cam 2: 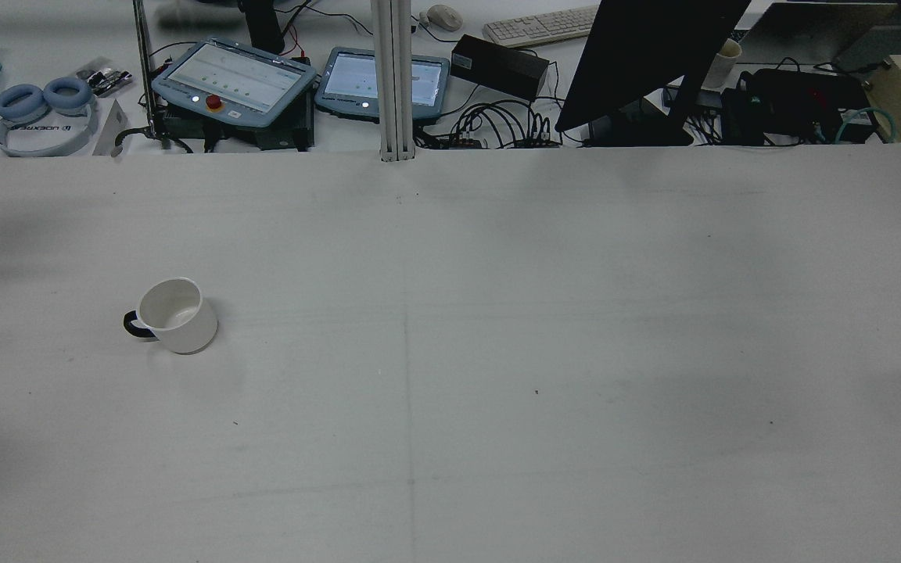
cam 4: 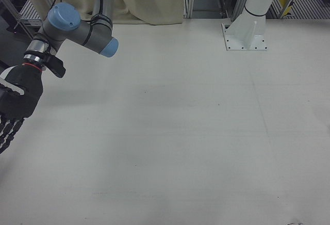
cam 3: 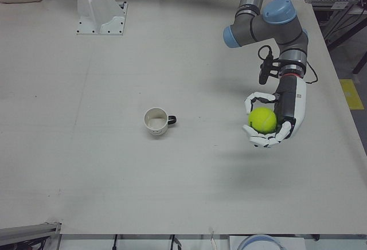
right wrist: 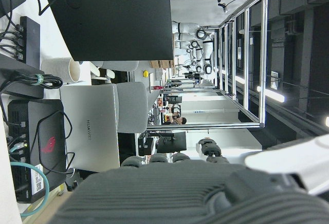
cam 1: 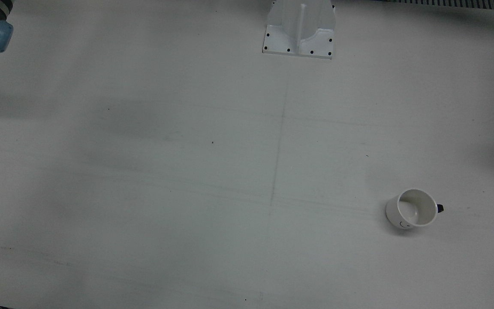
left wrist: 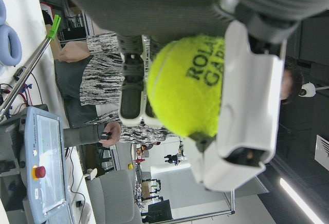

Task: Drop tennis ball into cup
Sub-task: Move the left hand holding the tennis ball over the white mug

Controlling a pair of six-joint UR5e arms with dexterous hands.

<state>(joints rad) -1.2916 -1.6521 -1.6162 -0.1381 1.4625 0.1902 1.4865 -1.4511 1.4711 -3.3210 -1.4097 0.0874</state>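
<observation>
A yellow-green tennis ball (cam 3: 262,120) sits in my left hand (cam 3: 274,121), held above the table to the right of the cup in the left-front view. The left hand view shows the ball (left wrist: 187,82) close up between the fingers (left wrist: 252,95). The white cup (cam 3: 155,121) with a dark handle stands upright and empty on the table; it also shows in the front view (cam 1: 412,209) and rear view (cam 2: 174,314). My right hand (cam 4: 14,106) hangs at the far left edge of the right-front view, fingers apart and extended level, holding nothing.
The white arm pedestal (cam 1: 299,30) stands at the table's far edge. Beyond the table in the rear view are teach pendants (cam 2: 233,81), a monitor (cam 2: 646,55) and cables. The table (cam 1: 187,171) is white and bare around the cup.
</observation>
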